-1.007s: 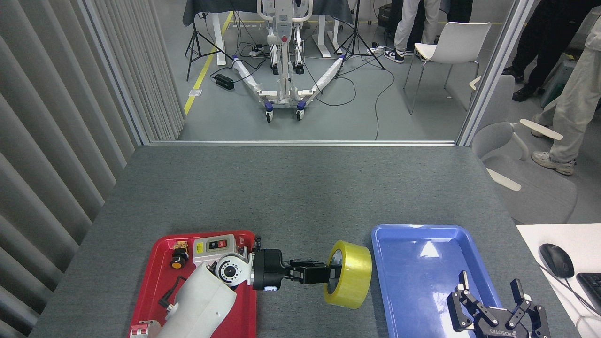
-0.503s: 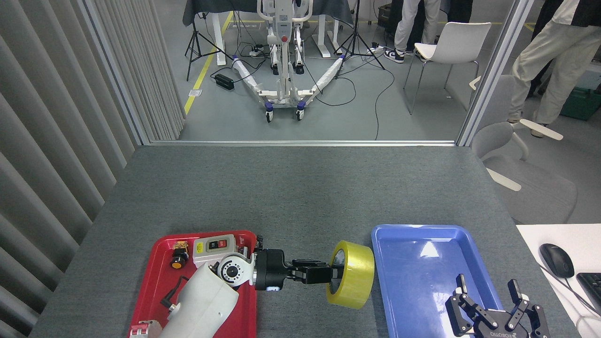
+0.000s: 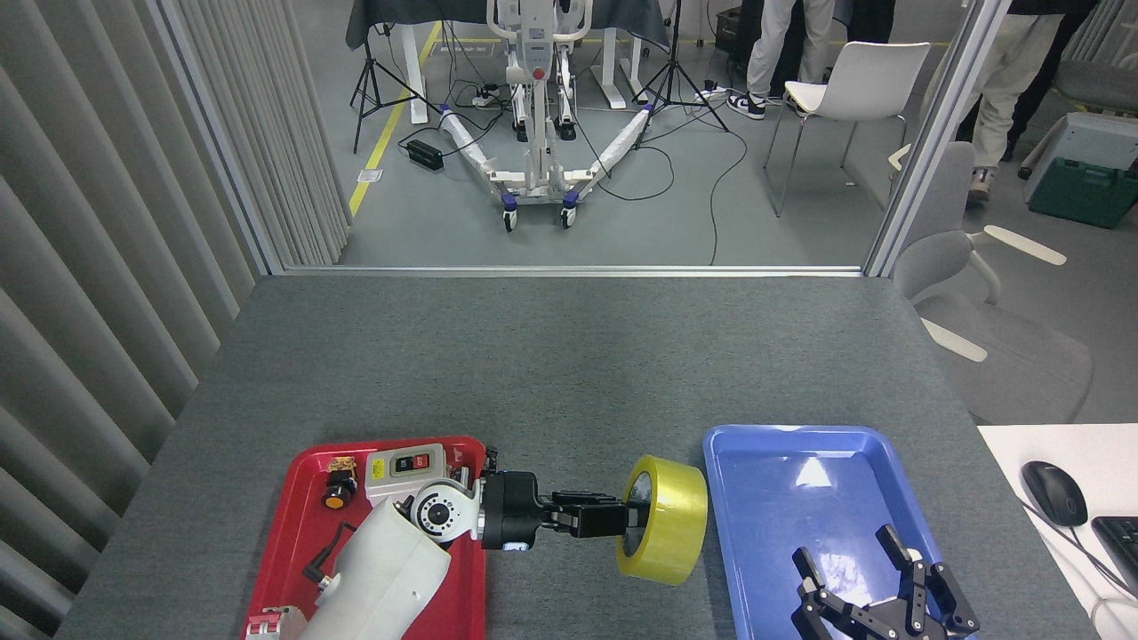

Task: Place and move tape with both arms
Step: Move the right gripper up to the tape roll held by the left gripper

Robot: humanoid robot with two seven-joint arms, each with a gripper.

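The yellow tape [image 3: 669, 520] is held on its edge above the grey table, in the gap between the red tray and the blue tray. My left gripper [image 3: 622, 518] reaches in from the left and is shut on the roll's rim at the core side. My right gripper [image 3: 849, 549] rises from the bottom edge over the blue tray [image 3: 800, 480], fingers spread open and holding nothing. It stands to the right of the tape and apart from it.
The red tray [image 3: 293, 524] at the lower left holds a grey switch box [image 3: 405, 468], a small button part [image 3: 338, 489] and black pieces. A mouse [image 3: 1053, 493] and keyboard corner lie on a white desk at right. People's legs and chairs stand beyond the table.
My right gripper has shifted left over the blue tray and turned, its fingers now tilted. The left gripper and tape have stayed almost still. The person at the right has walked away to the back and left.
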